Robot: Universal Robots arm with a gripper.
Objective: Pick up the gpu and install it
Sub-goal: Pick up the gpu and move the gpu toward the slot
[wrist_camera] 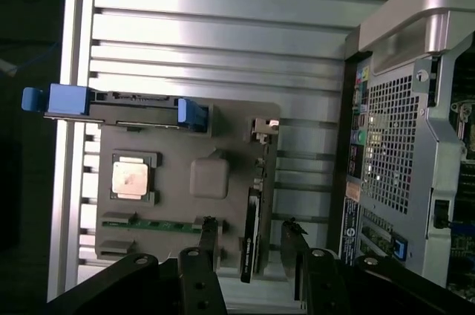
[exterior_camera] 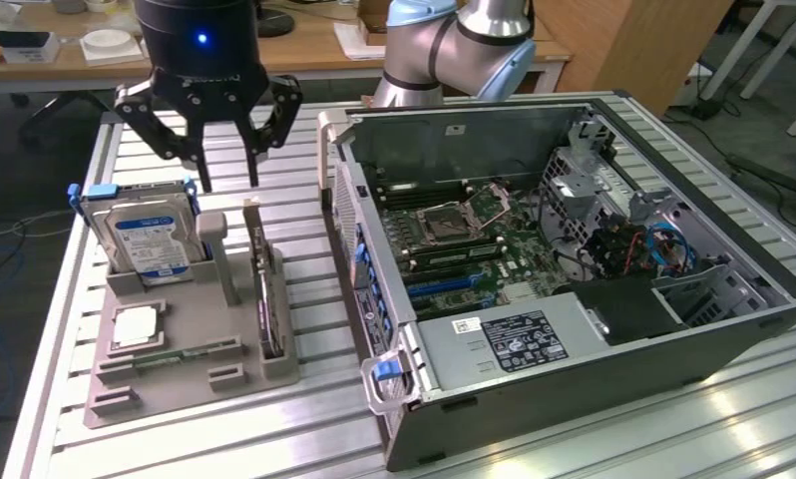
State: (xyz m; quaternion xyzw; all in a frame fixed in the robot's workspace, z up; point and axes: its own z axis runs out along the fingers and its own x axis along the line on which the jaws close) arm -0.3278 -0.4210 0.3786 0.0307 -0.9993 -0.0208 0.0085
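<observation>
On the grey tray (exterior_camera: 172, 389), just beside the open case (exterior_camera: 572, 329), the gpu (exterior_camera: 262, 289) stands on its long edge in a slot. The hard drive (exterior_camera: 146, 235) and the CPU (exterior_camera: 135, 327) sit in their own pockets further from the case. The gripper (exterior_camera: 229, 182) hangs above the card, clear of it, with its fingers spread and nothing between them. From the wrist view the gpu (wrist_camera: 249, 252) shows as a thin dark strip, and the gripper (wrist_camera: 251, 221) has one finger on either side of its line.

The card is probably light and stiff, but fragile. Its faces carry a fan and small parts that a hard squeeze could crack, and a thin board can twist if it is gripped off-centre. The upper edge, near the middle of its length, looks the safest hold, with pads flat on bare board and away from the fan. The slot seems snug, so a straight lift should keep it from binding.
</observation>
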